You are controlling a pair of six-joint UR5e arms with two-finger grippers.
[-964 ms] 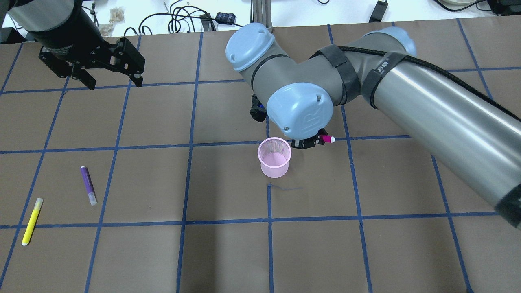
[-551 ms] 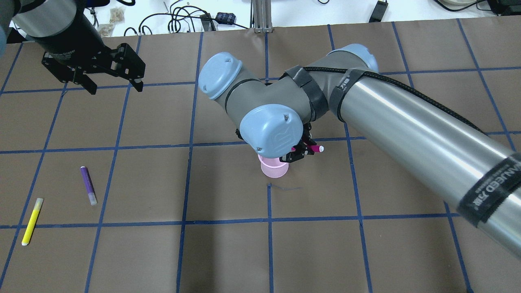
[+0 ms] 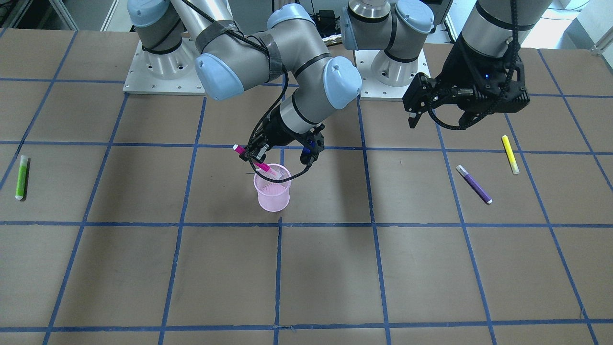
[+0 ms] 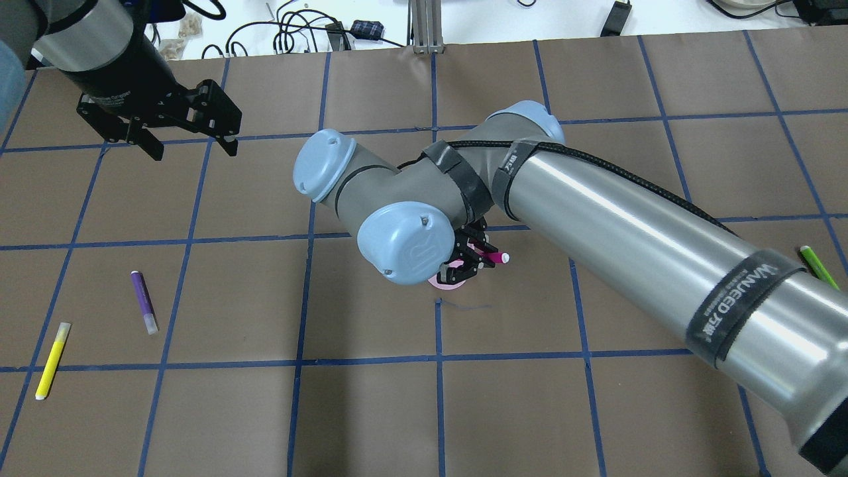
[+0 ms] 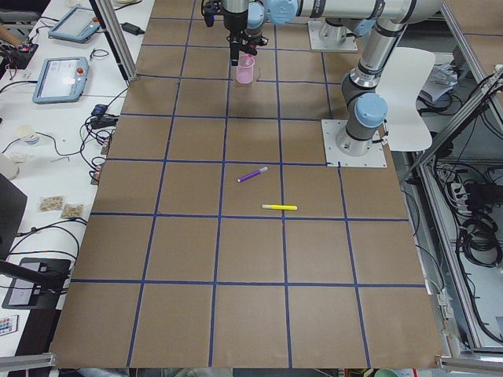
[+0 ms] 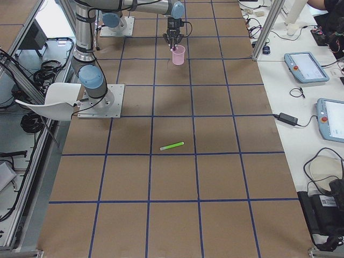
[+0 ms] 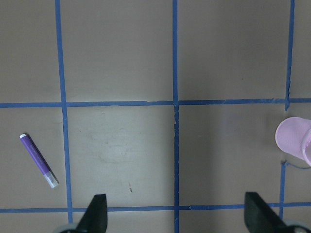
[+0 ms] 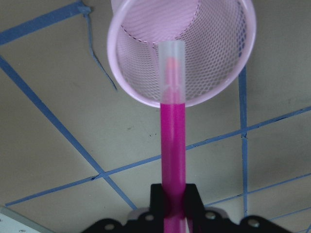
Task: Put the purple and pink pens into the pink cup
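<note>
My right gripper (image 3: 257, 157) is shut on the pink pen (image 3: 239, 150). It holds the pen tilted, with the clear-capped tip at the mouth of the pink mesh cup (image 3: 272, 194). The right wrist view shows the pen (image 8: 172, 126) pointing into the cup (image 8: 218, 73) from the gripper (image 8: 173, 194). In the overhead view the right arm hides most of the cup (image 4: 437, 282); the pen's back end (image 4: 493, 256) sticks out. The purple pen (image 4: 144, 301) lies flat on the table to the robot's left. My left gripper (image 4: 193, 147) is open and empty, high above the table, well behind the purple pen (image 7: 38, 160).
A yellow highlighter (image 4: 52, 360) lies near the purple pen, closer to the table's left edge. A green highlighter (image 3: 21, 177) lies far out on the robot's right side. The two arm bases (image 3: 160, 72) stand at the robot's edge of the table.
The right arm has swung toward the robot's left and lowered, bringing the pink pen from beside the cup to over its mouth. The left gripper has barely shifted.
</note>
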